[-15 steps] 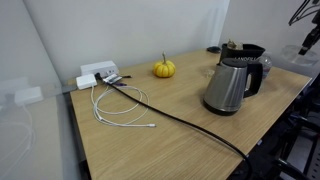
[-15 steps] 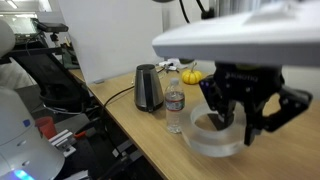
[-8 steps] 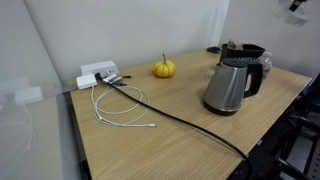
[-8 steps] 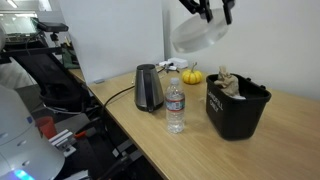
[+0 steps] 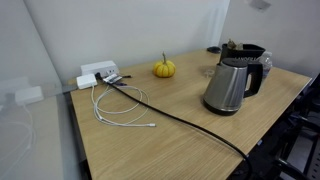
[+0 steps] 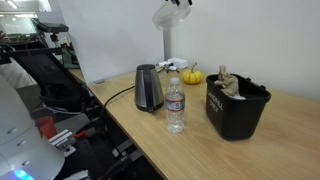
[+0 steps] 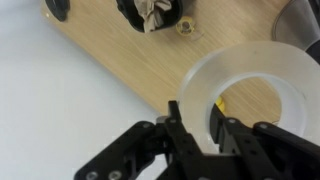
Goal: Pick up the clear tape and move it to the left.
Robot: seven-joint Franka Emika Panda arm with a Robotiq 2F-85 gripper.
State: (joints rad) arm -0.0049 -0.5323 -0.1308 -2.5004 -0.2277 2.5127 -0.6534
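Height is what matters here: the clear tape (image 6: 167,16) hangs well above the counter (image 6: 290,125), at the top edge of an exterior view, with the hand (image 6: 180,3) mostly cropped above it. In the wrist view the hand (image 7: 205,125) is pinching the roll's wall. One of the fingers (image 7: 186,125) sits outside the ring and the other inside its open centre, so the tape lies straight ahead of the jaws and is already gripped. The ring's opening faces the wrist camera, and the roll hangs tilted, its axis well off straight down.

The pick looks done. What remains is a sideways carry and a descent. Which way is the robot's left can be read from the wrist view, so the free room has to be judged on that side.

Below and near the tape stand a kettle (image 6: 148,88), a water bottle (image 6: 175,102) and a black bin (image 6: 237,110) holding crumpled paper. All three are tall enough to catch a low pass, so the carry should probably stay high until it is clear of them.

Farther along lie a small yellow pumpkin (image 5: 164,69), a coiled white cable (image 5: 120,108) by a power strip (image 5: 97,74), and a black cord (image 5: 190,125) running across the wood. Bare wood shows on either side of the black cord, toward the near edge, and a drop there must stay well inside that edge.
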